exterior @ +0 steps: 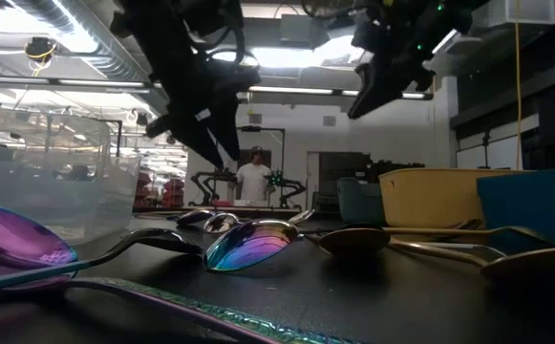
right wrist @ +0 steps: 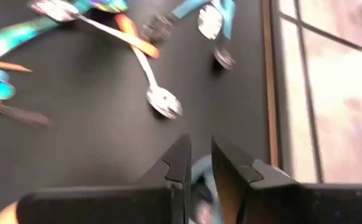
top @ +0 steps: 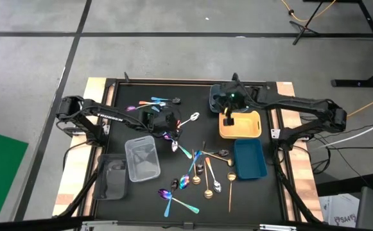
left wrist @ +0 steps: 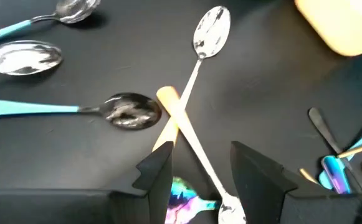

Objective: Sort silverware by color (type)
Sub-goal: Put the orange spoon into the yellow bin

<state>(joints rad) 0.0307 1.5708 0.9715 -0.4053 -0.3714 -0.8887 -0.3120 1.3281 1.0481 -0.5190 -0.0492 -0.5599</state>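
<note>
The left gripper (left wrist: 196, 168) hangs open, empty, straddling a silver spoon (left wrist: 199, 87) at desk centre. The right gripper (right wrist: 199, 165), at one o'clock, stands nearly closed; held contents: cannot tell. Spoons (top: 196, 176) lie scattered toward six o'clock.

The spoons (top: 192, 172) look like polished metal, some mirror-silver, some iridescent. The black tabletop (top: 141, 215) is matt. At centre-left, a clear tray (top: 142, 158) looks like glossy plastic.

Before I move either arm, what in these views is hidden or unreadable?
- Left gripper: open over a silver spoon; whether the fingers touch it is unclear in the left wrist view.
- Right gripper: blur hides what lies between the fingers.
- Yellow tray: part of its floor is covered by the right arm.
</note>
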